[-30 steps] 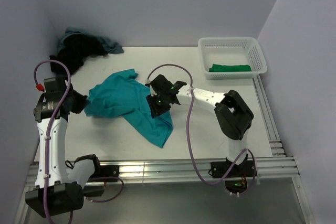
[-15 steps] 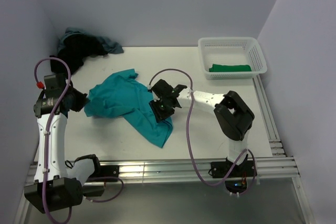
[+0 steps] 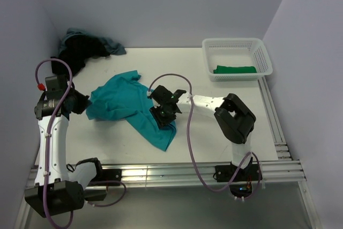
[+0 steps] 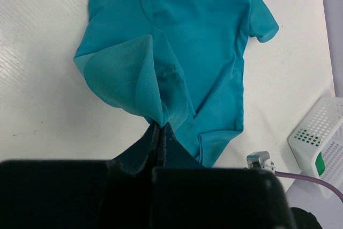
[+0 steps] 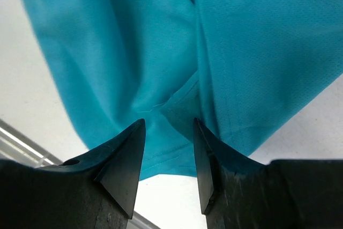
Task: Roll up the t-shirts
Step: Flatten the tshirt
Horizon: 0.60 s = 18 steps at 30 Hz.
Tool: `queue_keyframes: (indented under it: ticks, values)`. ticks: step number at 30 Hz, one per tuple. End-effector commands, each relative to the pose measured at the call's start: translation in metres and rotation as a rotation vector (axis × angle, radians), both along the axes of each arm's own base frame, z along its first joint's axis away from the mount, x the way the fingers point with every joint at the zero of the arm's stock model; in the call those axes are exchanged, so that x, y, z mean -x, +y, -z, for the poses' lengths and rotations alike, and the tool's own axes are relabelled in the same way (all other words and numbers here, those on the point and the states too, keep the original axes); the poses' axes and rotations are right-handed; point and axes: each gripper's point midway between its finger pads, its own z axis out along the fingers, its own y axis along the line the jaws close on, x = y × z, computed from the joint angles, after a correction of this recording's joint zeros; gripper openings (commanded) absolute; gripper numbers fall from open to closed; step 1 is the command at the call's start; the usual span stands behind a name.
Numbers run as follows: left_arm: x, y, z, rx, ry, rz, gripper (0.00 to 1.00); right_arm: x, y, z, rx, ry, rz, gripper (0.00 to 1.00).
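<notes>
Near the middle of the desk (image 3: 225, 132) we see the teal t-shirt (image 3: 128, 103) lying loose and rumpled, one sleeve pointing toward the back and a long corner trailing toward the near edge. Our left claw (image 4: 161, 128) is closed on the shirt's left edge, and the cloth rises into a folded peak where the tips pinch it. Our right claw (image 5: 169, 124) hangs over the shirt's right side with its jaws apart, a creased fold of teal showing between the fingertips, and we see nothing clamped there. Farther out, a heap of black and dusty blue t-shirts (image 3: 83, 49) sits in the back left corner. At the back right, a green t-shirt (image 3: 235, 69) lies inside the white basket (image 3: 236, 42).
</notes>
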Motion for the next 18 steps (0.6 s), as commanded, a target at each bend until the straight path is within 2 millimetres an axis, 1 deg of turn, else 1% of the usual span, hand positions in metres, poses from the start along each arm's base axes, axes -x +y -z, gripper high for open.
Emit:
queue_keyframes:
  ticks: [1, 5, 14, 15, 17, 18]
  values:
    - [-0.007, 0.003, -0.015, -0.031, -0.049, 0.010, 0.00, -0.011, 0.000, 0.004, 0.048, -0.037, 0.005, 0.47]
    - [-0.008, 0.003, -0.015, -0.032, -0.048, 0.011, 0.00, -0.016, -0.003, 0.008, 0.073, -0.049, 0.023, 0.46]
    - [-0.010, 0.003, -0.016, -0.030, -0.050, 0.013, 0.00, -0.018, -0.006, 0.018, 0.105, -0.041, 0.034, 0.39]
    - [-0.010, 0.003, -0.016, -0.030, -0.050, 0.013, 0.00, -0.018, -0.006, 0.020, 0.109, -0.041, 0.035, 0.33]
    - [-0.010, 0.003, -0.015, -0.030, -0.043, 0.012, 0.00, -0.018, -0.007, 0.021, 0.117, -0.039, 0.037, 0.26]
    - [-0.010, 0.005, -0.015, -0.033, -0.041, 0.008, 0.00, -0.019, -0.009, 0.022, 0.125, -0.045, 0.046, 0.13]
